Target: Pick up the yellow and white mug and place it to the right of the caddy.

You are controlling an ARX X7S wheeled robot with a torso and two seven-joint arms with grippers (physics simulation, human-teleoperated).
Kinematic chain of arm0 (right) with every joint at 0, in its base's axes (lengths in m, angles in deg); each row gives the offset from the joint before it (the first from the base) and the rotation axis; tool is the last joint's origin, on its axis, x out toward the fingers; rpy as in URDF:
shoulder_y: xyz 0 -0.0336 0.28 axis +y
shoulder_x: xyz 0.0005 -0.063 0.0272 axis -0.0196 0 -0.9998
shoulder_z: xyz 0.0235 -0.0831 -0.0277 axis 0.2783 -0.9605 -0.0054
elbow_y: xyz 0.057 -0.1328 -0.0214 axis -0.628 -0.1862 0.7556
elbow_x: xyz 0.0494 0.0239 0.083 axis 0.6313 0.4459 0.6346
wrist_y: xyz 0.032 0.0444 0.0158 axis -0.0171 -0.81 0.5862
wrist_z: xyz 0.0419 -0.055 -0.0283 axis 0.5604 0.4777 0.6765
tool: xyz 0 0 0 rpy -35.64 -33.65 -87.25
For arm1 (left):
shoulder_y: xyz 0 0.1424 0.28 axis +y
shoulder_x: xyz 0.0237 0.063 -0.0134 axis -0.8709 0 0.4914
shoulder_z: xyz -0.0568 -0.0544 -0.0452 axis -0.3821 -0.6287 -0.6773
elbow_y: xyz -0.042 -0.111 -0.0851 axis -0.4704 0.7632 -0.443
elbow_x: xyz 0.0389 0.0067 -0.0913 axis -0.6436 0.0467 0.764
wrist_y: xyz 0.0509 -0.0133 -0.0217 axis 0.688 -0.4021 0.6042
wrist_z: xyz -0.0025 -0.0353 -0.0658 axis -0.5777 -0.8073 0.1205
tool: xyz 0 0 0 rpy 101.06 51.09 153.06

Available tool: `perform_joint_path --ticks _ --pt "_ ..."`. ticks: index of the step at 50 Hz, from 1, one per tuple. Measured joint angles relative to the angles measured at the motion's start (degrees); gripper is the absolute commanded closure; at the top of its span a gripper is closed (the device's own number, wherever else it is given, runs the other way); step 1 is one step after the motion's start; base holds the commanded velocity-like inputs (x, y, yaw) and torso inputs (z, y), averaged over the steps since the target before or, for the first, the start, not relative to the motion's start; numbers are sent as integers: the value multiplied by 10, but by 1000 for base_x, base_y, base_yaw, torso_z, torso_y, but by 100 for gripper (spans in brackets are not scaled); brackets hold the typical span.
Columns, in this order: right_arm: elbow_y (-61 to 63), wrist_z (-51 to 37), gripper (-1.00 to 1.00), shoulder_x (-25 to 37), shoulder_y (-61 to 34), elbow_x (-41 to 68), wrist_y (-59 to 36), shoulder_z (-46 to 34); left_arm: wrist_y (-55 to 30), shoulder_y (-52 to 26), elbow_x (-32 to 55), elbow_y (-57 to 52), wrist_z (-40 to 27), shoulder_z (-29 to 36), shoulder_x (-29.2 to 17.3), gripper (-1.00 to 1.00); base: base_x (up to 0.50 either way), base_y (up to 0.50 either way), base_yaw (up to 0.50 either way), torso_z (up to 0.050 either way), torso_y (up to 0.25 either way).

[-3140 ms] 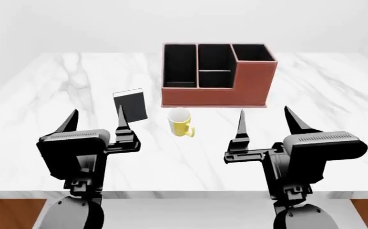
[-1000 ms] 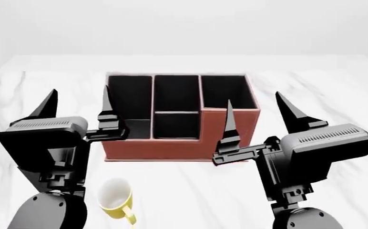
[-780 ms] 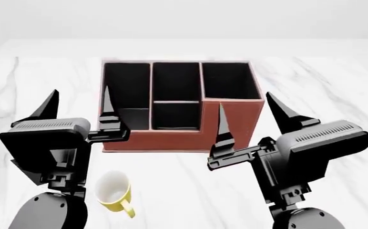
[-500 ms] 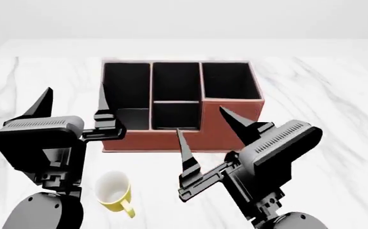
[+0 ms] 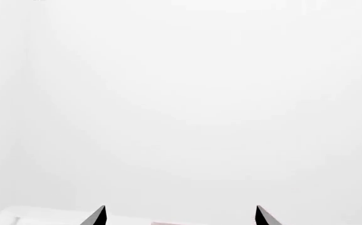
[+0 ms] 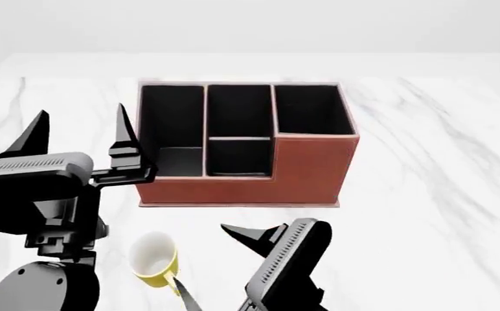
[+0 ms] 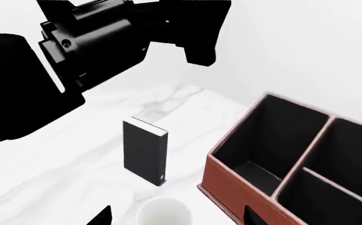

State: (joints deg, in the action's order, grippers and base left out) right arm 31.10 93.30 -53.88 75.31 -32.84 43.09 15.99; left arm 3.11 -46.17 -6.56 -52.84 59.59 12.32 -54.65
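The yellow and white mug (image 6: 153, 259) stands upright on the marble table in front of the caddy's left end, handle toward me. The reddish-brown caddy (image 6: 259, 188) sits mid-table, its taller section on the right. My right gripper (image 6: 205, 265) is open and tilted low just right of the mug, apart from it. In the right wrist view the mug's white rim (image 7: 162, 212) lies between the open fingertips of that gripper (image 7: 176, 218), beside the caddy (image 7: 228, 201). My left gripper (image 6: 81, 139) hovers open and empty by the caddy's left end; its wrist view shows only the left gripper's (image 5: 179, 216) two spread fingertips against a white wall.
An upright black slab (image 7: 145, 157) stands on the table left of the caddy, beyond the mug in the right wrist view. The left arm (image 7: 106, 37) hangs above it. White marble table (image 6: 423, 162) stretches to the right of the caddy.
My right arm has swung down and to the left, from in front of the caddy to beside the mug. The left gripper has drifted slightly left. Mug and caddy have stayed put.
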Motion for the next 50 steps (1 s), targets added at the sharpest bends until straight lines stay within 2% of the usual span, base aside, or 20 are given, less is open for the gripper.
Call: perform_joint_path --ticks 17,50 --pt "-32 11 -100 -1 17 -7 23 -41 -3 -2 3 0 -5 2 -6 -100 0 0 0 0 0" --pt "-210 7 -100 -53 13 -24 82 -63 -11 -3 24 -6 -11 -4 -15 -100 0 0 0 0 0"
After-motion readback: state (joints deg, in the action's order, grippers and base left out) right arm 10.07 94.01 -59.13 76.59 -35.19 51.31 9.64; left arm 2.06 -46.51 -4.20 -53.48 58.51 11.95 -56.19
